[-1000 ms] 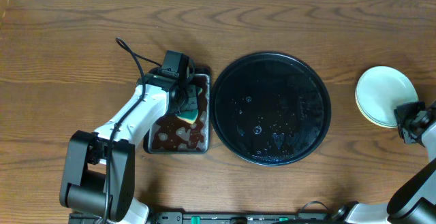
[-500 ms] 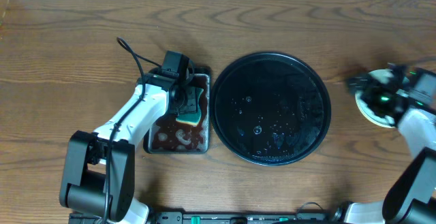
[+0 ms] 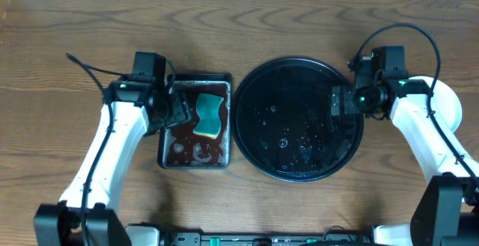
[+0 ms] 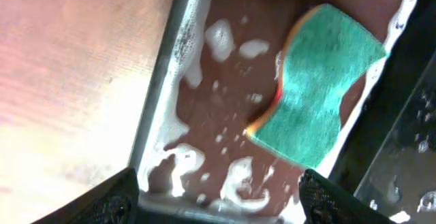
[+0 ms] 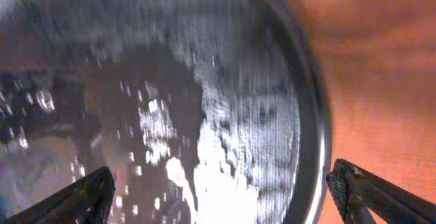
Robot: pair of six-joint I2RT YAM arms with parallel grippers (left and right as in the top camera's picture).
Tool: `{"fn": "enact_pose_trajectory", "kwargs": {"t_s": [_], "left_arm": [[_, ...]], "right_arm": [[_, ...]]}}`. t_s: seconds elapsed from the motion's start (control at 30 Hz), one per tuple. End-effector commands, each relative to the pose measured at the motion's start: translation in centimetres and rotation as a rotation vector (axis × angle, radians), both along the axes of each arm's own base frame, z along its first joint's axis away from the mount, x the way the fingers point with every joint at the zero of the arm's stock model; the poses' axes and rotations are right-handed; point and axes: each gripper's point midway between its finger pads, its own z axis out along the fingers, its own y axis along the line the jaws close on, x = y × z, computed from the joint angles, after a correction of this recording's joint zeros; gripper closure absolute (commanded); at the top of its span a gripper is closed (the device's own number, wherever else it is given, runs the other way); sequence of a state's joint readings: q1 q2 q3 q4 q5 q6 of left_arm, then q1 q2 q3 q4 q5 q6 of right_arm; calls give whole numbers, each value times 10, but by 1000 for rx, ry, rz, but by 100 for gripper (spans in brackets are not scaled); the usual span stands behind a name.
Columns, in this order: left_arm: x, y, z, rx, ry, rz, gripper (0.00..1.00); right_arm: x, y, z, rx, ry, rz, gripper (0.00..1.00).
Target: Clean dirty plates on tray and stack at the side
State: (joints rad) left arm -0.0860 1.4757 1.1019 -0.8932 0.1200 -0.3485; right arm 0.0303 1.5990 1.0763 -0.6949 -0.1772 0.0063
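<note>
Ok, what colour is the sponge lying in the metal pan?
The sponge is teal-green on top, with a yellow-orange layer showing along its edge. The left wrist view shows it best.

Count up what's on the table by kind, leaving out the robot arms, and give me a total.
Black tray: 1
Metal pan: 1
Green sponge: 1
Plate stack: 1, half hidden by the right arm, so the plates in it cannot be counted
Total: 4

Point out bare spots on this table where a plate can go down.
Bare wood runs along the far edge of the brown wooden table, beyond the rectangular metal pan and the round glossy black tray, and in front between tray and right arm. Crowded: the thin pan-to-tray gap, and around the pale round plates under the right arm.
</note>
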Motion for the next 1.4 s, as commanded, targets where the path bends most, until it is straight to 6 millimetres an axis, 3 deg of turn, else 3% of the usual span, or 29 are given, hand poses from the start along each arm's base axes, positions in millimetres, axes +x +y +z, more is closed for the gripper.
{"fn": "enact_pose_trajectory", "kwargs": {"t_s": [0.0, 0.17, 0.33, 0.43, 0.67, 1.37], "left_arm": [[-8, 0, 18, 13, -61, -48, 24], [-28, 1, 29, 7, -174, -55, 24], [-49, 2, 41, 7, -374, -93, 24], [-60, 8, 50, 24, -488, -74, 18], [-75, 15, 75, 42, -647, -52, 17], [-76, 15, 76, 42, -653, -52, 16]], "right_arm": [[-8, -4, 14, -19, -16, -45, 1], [-24, -5, 37, -13, -110, -52, 1], [-43, -7, 76, -7, -347, -59, 1], [-59, -11, 97, -13, -472, -70, 1], [-87, -25, 121, -64, -611, -121, 1], [-131, -27, 79, -85, -378, -108, 1]]}}
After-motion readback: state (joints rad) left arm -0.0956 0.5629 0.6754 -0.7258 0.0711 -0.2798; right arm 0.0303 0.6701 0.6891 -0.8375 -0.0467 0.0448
